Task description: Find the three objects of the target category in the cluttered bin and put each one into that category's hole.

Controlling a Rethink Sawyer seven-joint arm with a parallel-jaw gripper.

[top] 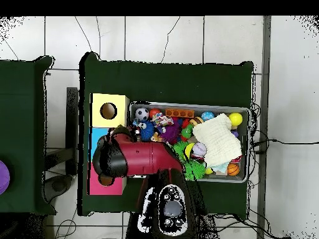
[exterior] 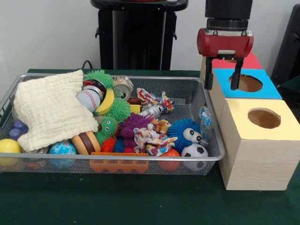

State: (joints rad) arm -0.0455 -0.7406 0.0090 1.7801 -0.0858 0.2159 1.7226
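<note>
- Dark green cloth covers the table, and a pale wall stands behind it.
- A wire mesh bin sits on the left part of the table, packed with toys.
- A cream cloth lies over the bin's left half, hiding what is under it.
- Near the far middle of the bin lie a baseball, a green spiky ball and a metal can.
- Toward the near right lie a blue fuzzy ball with eyes, a small football, a purple spiky ball and a knotted patterned rag.
- At the near left rim sit a yellow ball and a globe ball.
- To the bin's right stand three wooden boxes in a row from near to far: yellow-topped box, blue-topped box and red-topped box, the first two showing a round hole.
- The gripper hangs over the blue-topped box, just left of its hole, its two dark fingers spread apart with nothing between them.
- From overhead, the red arm reaches across to the boxes.
</note>
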